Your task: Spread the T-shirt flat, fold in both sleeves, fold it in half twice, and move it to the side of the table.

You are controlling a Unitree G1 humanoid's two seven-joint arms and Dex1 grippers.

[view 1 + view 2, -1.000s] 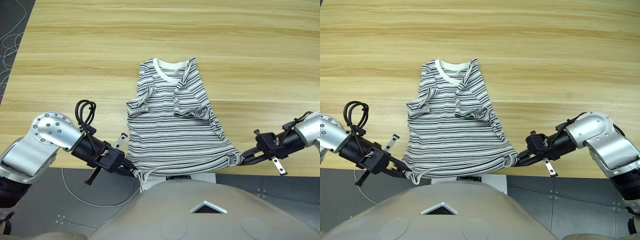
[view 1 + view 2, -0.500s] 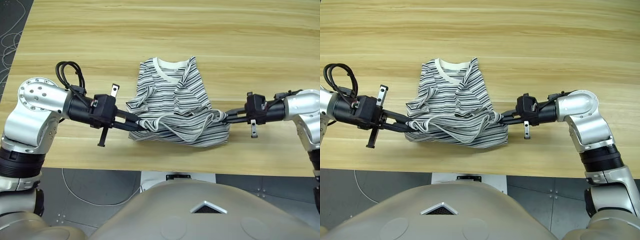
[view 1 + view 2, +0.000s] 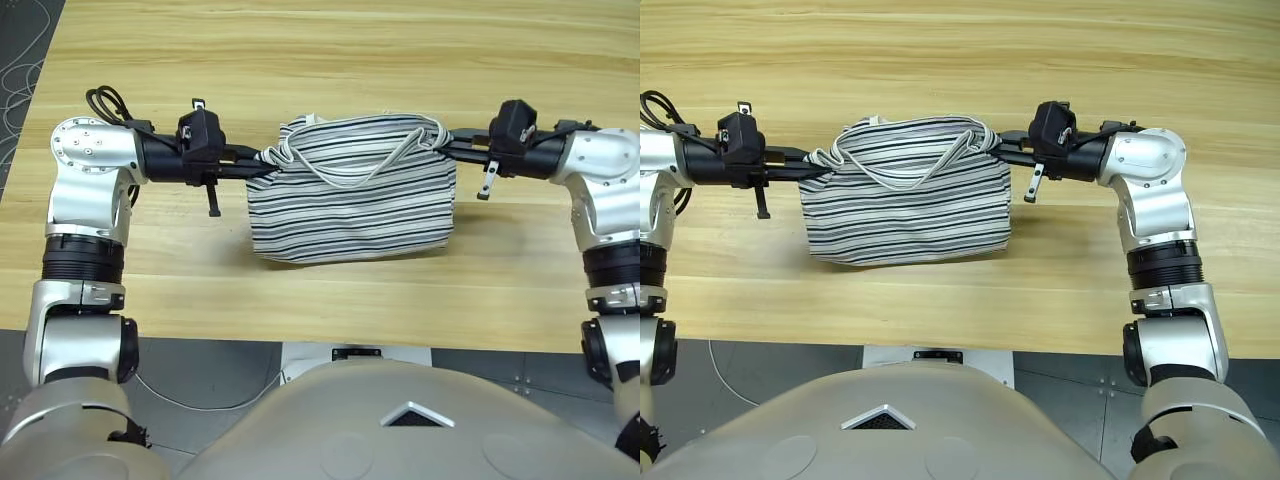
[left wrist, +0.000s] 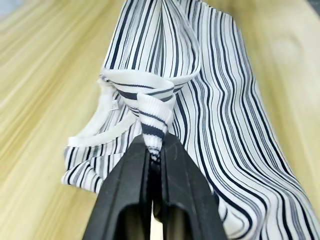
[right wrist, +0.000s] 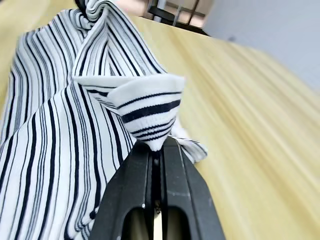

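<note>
You had the black-and-white striped cotton T-shirt (image 3: 350, 190) lying across the middle of the pale wooden table (image 3: 300, 40), doubled over on itself so that its hem edge ran along the far side. Your left gripper (image 3: 262, 163) pinched one hem corner and your right gripper (image 3: 446, 143) pinched the other. In both wrist views the black fingers (image 4: 132, 190) were pressed together on a bunched wad of striped cloth. Both arms came in low from opposite sides at matching height, which I judged was meant to bring the hem edge down straight over the upper half of the shirt.

The white-edged hem (image 3: 345, 165) sagged in a loop between your two grips, so the edge was not stretched tight. A wider pull would have flattened it before letting go. The sleeves were hidden under the folded layer. A sliver of white beside the left grip may have been the collar, though I could not be sure from these views.
</note>
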